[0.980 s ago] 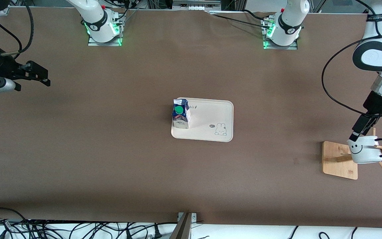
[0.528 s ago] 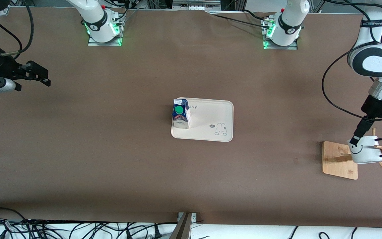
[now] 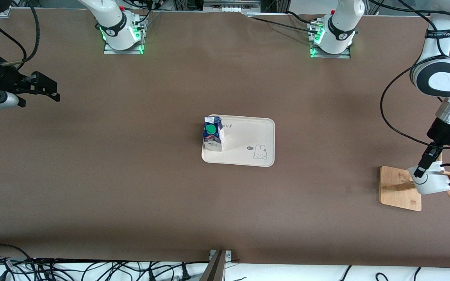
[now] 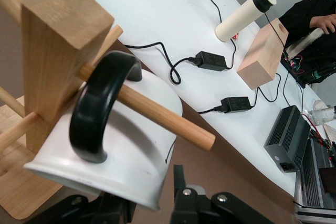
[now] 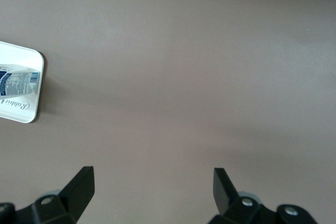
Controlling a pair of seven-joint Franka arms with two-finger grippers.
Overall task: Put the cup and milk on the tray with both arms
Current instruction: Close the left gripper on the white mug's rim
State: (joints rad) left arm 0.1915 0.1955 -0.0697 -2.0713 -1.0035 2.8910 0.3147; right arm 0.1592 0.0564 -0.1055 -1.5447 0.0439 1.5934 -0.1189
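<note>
Left gripper [image 3: 424, 166] is at the cup [image 3: 432, 182], fingers straddling its rim, grasp uncertain; the cup hangs on the wooden rack [image 3: 400, 188]. Milk [image 3: 213, 136] stands on the tray [image 3: 248, 141] mid-table. Right gripper [image 3: 41, 88] waits, fingers spread wide.

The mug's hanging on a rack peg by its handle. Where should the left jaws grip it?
Grip the cup by its rim wall, one jaw inside, where the left gripper already sits. The handle is threaded on the rack's peg, so leave it free to slide off the peg's end.
</note>
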